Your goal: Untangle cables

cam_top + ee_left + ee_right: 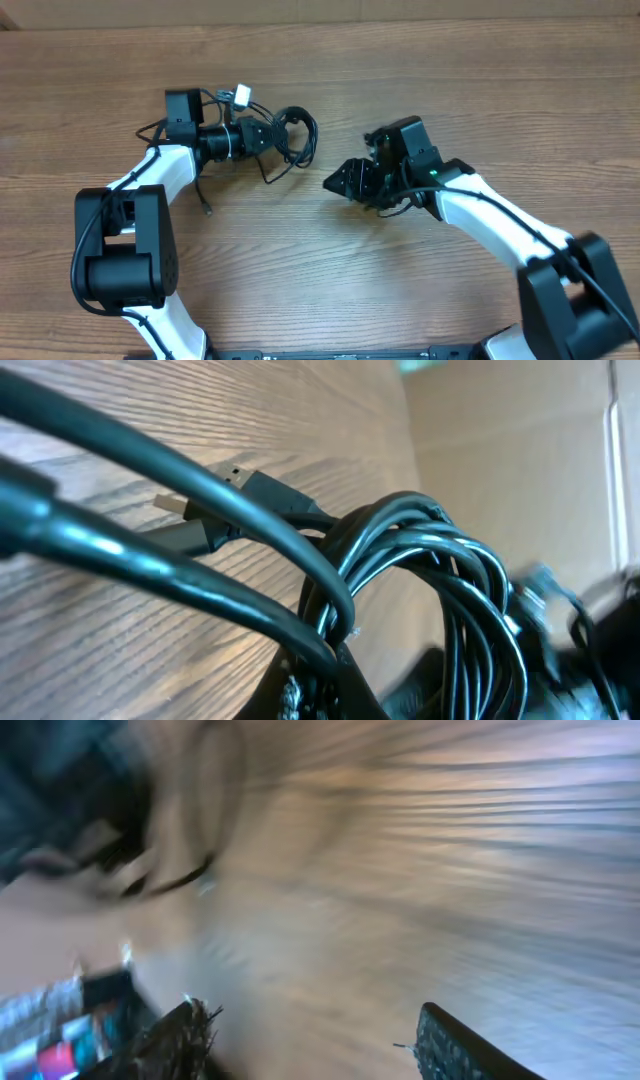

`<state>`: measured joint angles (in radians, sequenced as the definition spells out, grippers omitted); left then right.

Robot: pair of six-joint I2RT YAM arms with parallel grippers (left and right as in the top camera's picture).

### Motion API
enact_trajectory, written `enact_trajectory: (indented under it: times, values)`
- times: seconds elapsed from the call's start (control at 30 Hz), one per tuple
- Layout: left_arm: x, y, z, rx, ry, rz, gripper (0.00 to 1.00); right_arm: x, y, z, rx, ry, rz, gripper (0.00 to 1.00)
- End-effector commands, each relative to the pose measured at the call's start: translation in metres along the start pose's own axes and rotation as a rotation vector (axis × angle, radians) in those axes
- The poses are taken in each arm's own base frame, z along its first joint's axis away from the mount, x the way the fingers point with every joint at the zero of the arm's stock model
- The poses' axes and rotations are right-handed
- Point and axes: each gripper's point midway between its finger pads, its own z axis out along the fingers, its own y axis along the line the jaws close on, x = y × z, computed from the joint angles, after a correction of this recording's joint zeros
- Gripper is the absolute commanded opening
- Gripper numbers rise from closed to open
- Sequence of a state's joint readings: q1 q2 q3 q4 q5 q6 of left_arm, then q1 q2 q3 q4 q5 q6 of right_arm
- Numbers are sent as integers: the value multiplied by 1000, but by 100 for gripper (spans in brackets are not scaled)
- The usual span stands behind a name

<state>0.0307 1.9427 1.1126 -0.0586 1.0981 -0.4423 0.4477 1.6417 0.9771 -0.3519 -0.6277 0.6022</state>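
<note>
The cables (298, 135) are a bundle of thin black cords held up above the wooden table at the upper middle. One loose strand trails down to the left (205, 203). My left gripper (272, 136) is shut on the bundle. In the left wrist view the looped cables (430, 570) fill the frame and the jaws (335, 675) pinch them at the bottom. Two plug tips (236, 473) hang above the wood. My right gripper (338, 181) is open and empty, to the right of the bundle and apart from it. Its fingers (315, 1040) show spread over bare, blurred wood.
A small white piece (240, 96) sits beside the left wrist, behind the bundle. A tan cardboard wall (400, 10) runs along the table's far edge. Both arm bases stand at the near edge, left (120, 250) and right (570, 290).
</note>
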Motion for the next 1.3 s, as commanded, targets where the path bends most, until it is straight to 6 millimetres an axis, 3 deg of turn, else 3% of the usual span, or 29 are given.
enact_trajectory:
  times: [0.0,0.1,0.23,0.4,0.57,0.73,1.0,1.27]
  values:
    - [-3,2,-3,10,-5,-253,4,8,39,-7,-82,9,-159,67]
    - [-3,2,-3,10,-5,-274,4,11,30,6,15,-23,-158,68]
    - [-3,2,-3,10,-5,-276,4,20,43,30,67,-78,-235,68]
    - [-1,1,-3,16,1,-285,4,-1,32,44,246,-335,-107,68]
    - [0,0,-1,17,6,-297,4,-15,51,59,182,-446,-105,69]
    - [1,-1,0,17,10,-316,4,-25,53,78,122,-480,-71,68]
    - [1,-1,0,16,9,-315,4,-26,67,87,57,-496,-101,51]
    - [1,-1,0,17,11,-314,4,-24,60,88,84,-481,-97,4]
